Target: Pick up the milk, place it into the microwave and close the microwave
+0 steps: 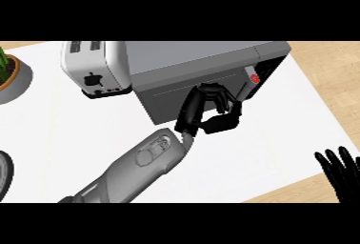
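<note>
The grey microwave (204, 55) stands at the back of the white counter. Its door (179, 93) is nearly closed, and a dark gap shows at the right by the panel with a red button (254, 78). My left hand (216, 121) is at the door's free edge. Its fingers (193, 102) are loosely bent, touch the door and hold nothing. No milk shows anywhere in the head view. My right hand (341, 169) rests open at the lower right edge, fingers up.
A white toaster (95, 66) stands just left of the microwave. A potted plant (10, 71) sits at the far left, and a dark plate's rim (4, 174) shows at the lower left. Wooden floor lies beyond the counter's right edge.
</note>
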### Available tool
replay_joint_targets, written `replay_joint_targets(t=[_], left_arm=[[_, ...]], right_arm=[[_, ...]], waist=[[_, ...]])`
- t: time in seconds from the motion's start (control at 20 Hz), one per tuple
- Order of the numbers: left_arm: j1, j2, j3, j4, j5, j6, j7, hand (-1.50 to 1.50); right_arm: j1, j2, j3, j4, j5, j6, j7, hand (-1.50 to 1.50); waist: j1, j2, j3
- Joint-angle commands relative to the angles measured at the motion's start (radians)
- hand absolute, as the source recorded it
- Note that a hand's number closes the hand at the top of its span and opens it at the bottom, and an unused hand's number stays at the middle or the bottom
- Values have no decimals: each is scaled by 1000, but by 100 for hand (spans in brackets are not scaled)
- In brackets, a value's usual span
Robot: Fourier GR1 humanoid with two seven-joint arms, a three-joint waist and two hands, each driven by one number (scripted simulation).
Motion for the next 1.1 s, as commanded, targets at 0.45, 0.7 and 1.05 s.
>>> replay_joint_targets(t=[0.45,0.7,1.05], left_arm=[[-89,0,61,92,123,17,-109,150],[-92,0,63,99,150,26,-136,150],[-87,0,49,118,171,34,-181,150]], right_arm=[[31,-45,-10,-60,-97,48,39,-150],[19,-60,-10,-87,-129,64,50,-150],[23,-85,-23,-132,-172,65,75,-150]], waist=[[-54,14,3],[-56,20,4],[-64,22,3]])
